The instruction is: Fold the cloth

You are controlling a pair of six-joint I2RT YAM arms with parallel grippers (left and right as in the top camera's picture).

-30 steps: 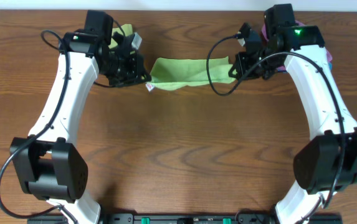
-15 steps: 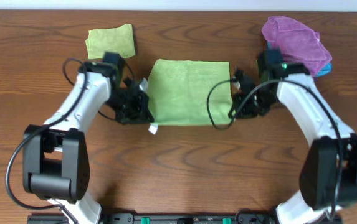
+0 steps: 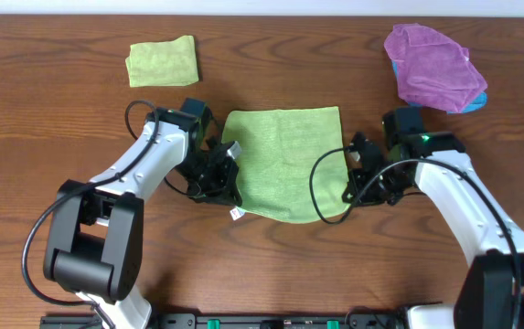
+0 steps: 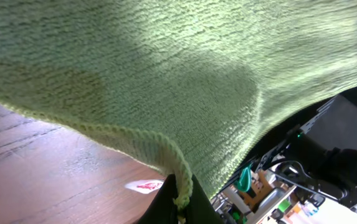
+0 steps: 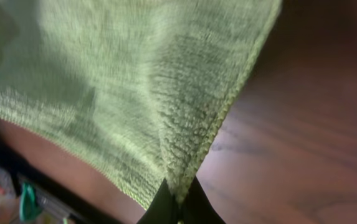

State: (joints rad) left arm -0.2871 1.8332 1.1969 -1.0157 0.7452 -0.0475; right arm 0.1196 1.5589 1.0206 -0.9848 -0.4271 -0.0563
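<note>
1. Where the two arms converge, the green cloth (image 3: pixel 284 160) is spread between them over the middle of the desk (image 3: pixel 271 274).
2. Orientation: the far edge runs straight from left to right, parallel to the back edge of the desk. The near edge bows toward the robot's base.
3. Long axis: the outline is close to square (at most slightly wider than deep), so no long axis can be fixed with confidence.
4. Left pincer (image 3: pixel 228 185): closed on the near left corner of the green cloth. The left wrist view shows it pinched on the hem, with the fabric fanning up and away from the grip.
5. Right pincer (image 3: pixel 351 192): closed on the near right corner. The right wrist view shows the same pinch on the hem, with the fabric drawn into a ridge above the grip.
6. A white label (image 3: pixel 237 214) hangs from the near left corner, just beside the left pincer.
7. A folded green cloth (image 3: pixel 162 62) lies at the far left of the desk, and a purple cloth (image 3: pixel 431 68) lies at the far right. Both are close to the arms.
</note>
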